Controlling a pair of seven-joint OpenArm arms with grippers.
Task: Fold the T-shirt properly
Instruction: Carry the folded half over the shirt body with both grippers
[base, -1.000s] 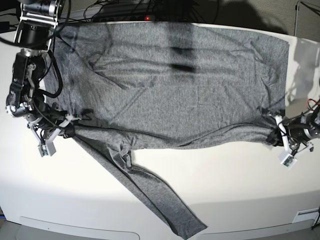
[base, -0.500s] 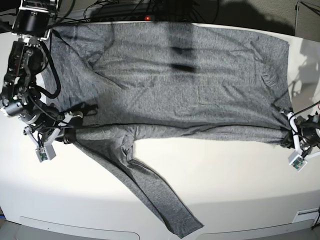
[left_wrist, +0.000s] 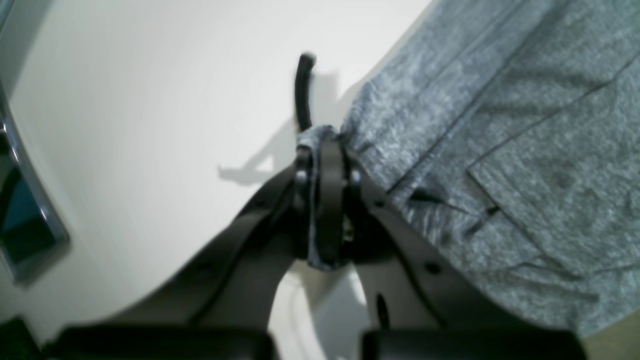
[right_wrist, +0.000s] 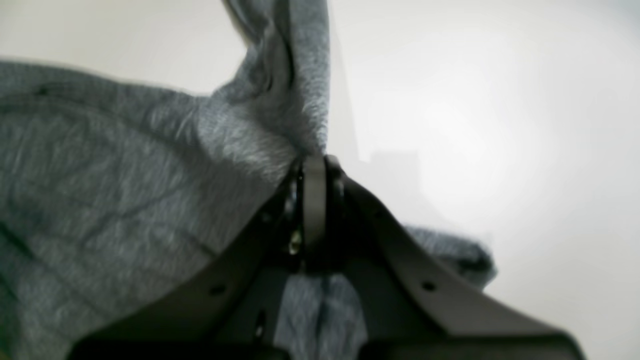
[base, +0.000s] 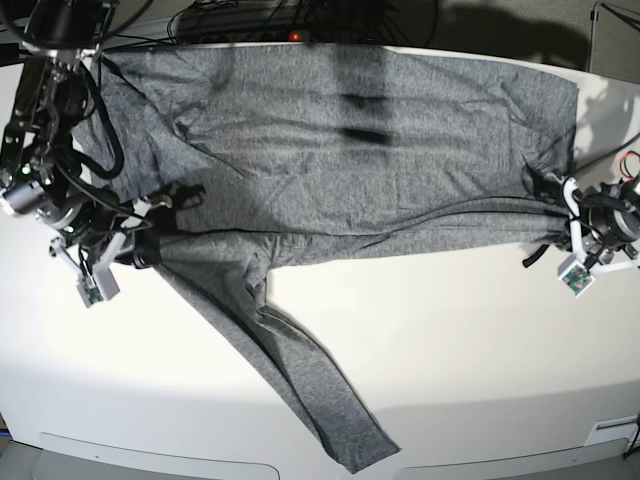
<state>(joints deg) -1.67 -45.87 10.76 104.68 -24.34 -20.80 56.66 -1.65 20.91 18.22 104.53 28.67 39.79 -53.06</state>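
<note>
The T-shirt (base: 340, 150) lies spread across the table (base: 450, 360), soft and limp. The left gripper (left_wrist: 325, 150) and right gripper (right_wrist: 312, 165) are each clamped on its near edge, probably the hem corners; best hold is there.

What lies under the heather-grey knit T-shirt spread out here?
Under the heather-grey knit T-shirt lies the white table, bare in front of the cloth. Whether anything else sits beneath cannot be seen; the fabric covers it.
</note>
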